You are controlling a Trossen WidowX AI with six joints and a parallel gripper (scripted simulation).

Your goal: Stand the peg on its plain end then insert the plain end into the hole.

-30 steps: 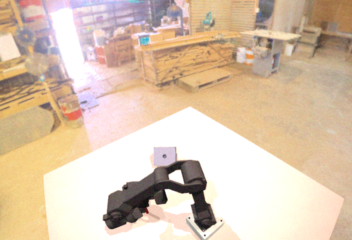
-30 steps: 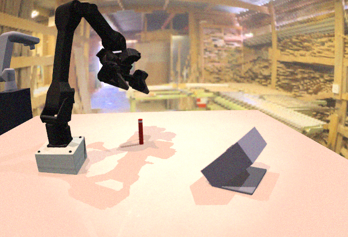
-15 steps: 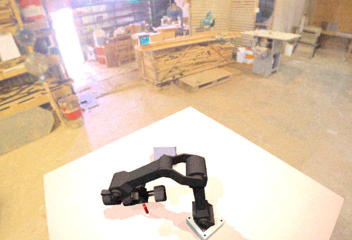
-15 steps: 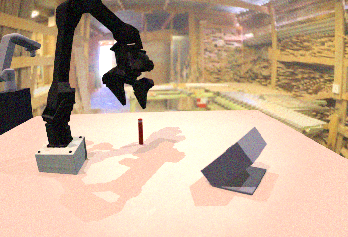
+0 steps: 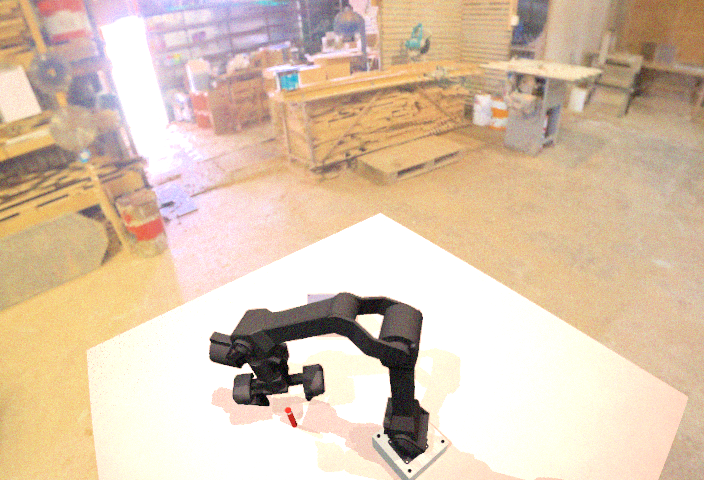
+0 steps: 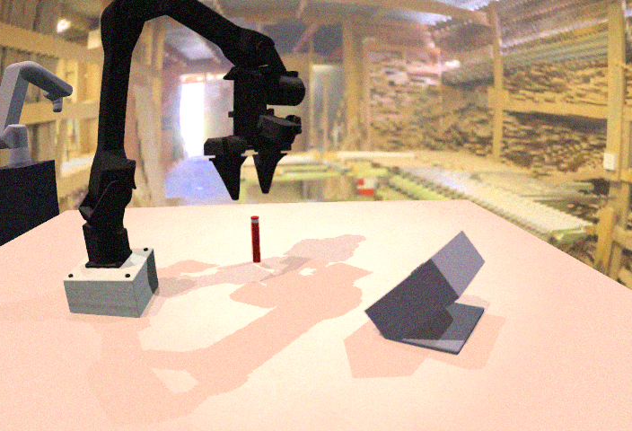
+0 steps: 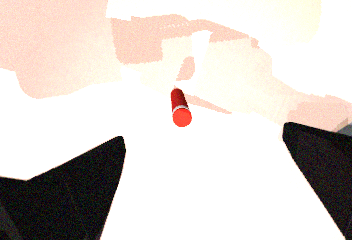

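Note:
The red peg (image 5: pixel 291 417) (image 6: pixel 256 242) (image 7: pixel 179 100) stands upright on the table (image 5: pixel 511 362) (image 6: pixel 225 396), with its white band near the top end. My gripper (image 5: pixel 285 400) (image 6: pixel 250 196) (image 7: pixel 203 137) is open and empty, pointing down above the peg, its fingertips higher than the peg's top in the exterior view. In the wrist view the peg appears between the fingers and a little beyond their tips. The sloped panel (image 5: pixel 319 297) (image 6: pixel 413 297) stands away from the peg. The arm hides most of it in the top view, and its hole does not show in any view now.
The arm's base block (image 5: pixel 409 470) (image 6: pixel 104 299) is on the table, on the side of the peg away from the panel in the exterior view. The panel's flat foot (image 6: pixel 461 332) rests on the table. Shadows of the arm lie around the peg.

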